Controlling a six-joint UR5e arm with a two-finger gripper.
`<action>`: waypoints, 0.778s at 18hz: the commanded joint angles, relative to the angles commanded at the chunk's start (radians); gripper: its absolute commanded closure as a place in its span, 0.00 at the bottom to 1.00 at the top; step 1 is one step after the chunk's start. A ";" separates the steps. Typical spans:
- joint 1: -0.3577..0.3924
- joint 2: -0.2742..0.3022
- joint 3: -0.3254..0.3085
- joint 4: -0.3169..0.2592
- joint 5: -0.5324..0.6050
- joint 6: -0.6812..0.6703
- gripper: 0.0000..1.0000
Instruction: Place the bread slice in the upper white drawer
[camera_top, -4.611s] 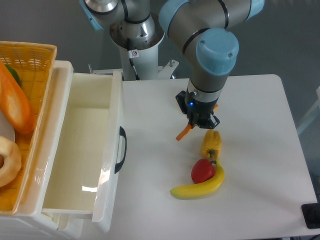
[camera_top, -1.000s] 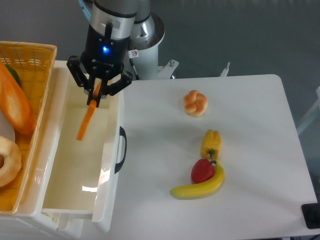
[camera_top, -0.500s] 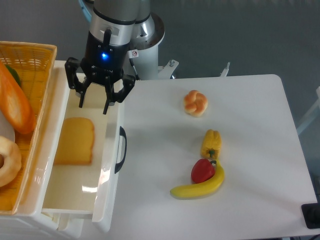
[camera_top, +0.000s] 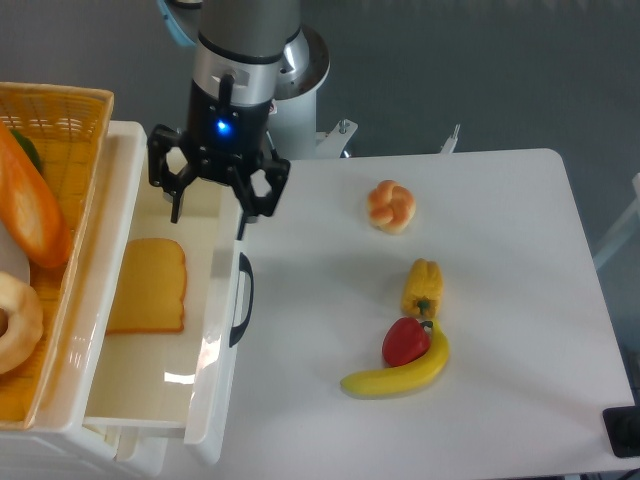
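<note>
Arm: wrist tilted off straight down over the drawer's rear right corner.
Black two-finger gripper (camera_top: 208, 212): jaws spread apart, empty.
Flat tan toast-shaped bread slice (camera_top: 147, 285): lying below-left of jaws, inside the open glossy white plastic drawer (camera_top: 222, 330).

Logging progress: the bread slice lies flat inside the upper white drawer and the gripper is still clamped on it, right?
Not quite. In the camera view the bread slice does lie flat inside the upper white drawer, but the gripper is open and above it, holding nothing.
</note>
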 joint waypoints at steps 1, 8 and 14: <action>0.011 0.000 0.000 0.003 0.002 0.009 0.00; 0.121 -0.011 -0.003 0.055 0.031 0.135 0.00; 0.147 -0.032 -0.017 0.058 0.195 0.357 0.00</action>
